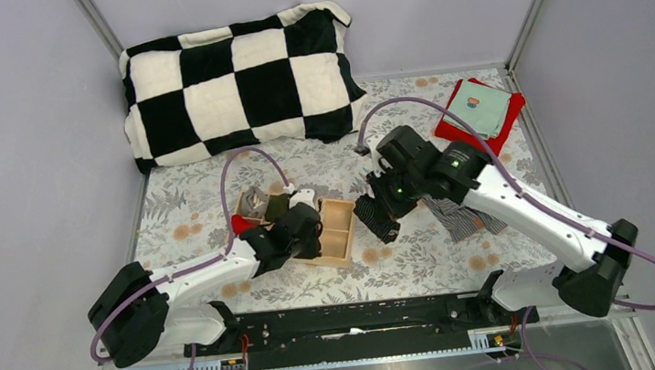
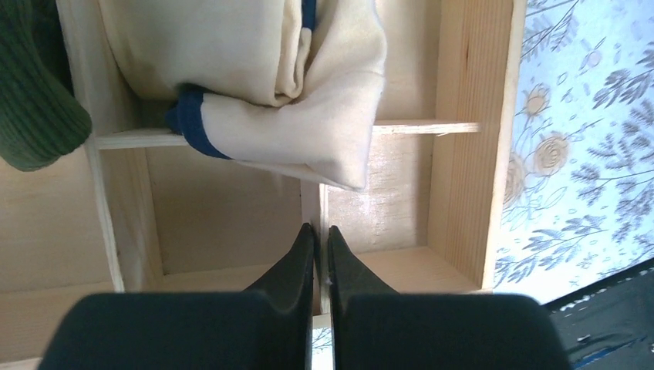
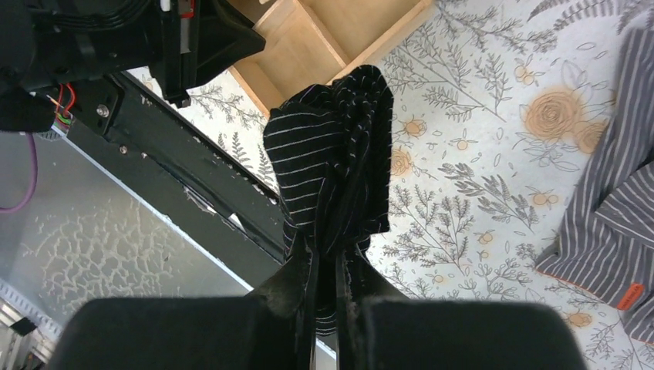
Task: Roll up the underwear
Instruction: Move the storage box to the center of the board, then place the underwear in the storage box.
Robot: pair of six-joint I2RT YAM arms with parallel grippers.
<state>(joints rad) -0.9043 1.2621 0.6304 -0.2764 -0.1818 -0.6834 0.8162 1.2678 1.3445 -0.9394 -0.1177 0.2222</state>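
Note:
My right gripper (image 1: 381, 205) is shut on the black pinstriped underwear (image 1: 375, 220), bunched into a bundle. It holds the bundle above the floral sheet, just right of the wooden box (image 1: 340, 230). In the right wrist view the bundle (image 3: 335, 162) sticks out past my gripper (image 3: 325, 258). The grey striped underwear (image 1: 465, 218) with the small orange tag lies loose on the sheet under my right arm, and shows in the right wrist view (image 3: 609, 208). My left gripper (image 1: 307, 228) is over the box, its jaws closed just above a thin wooden divider (image 2: 321, 208).
The box's compartments hold a cream cloth with blue trim (image 2: 278, 92), a green cloth (image 2: 31, 92) and other small garments (image 1: 257, 206). A checkered pillow (image 1: 240, 84) lies at the back. A teal cloth (image 1: 479, 107) on a red cloth (image 1: 506, 129) lies back right. The black rail (image 3: 193, 185) runs along the near edge.

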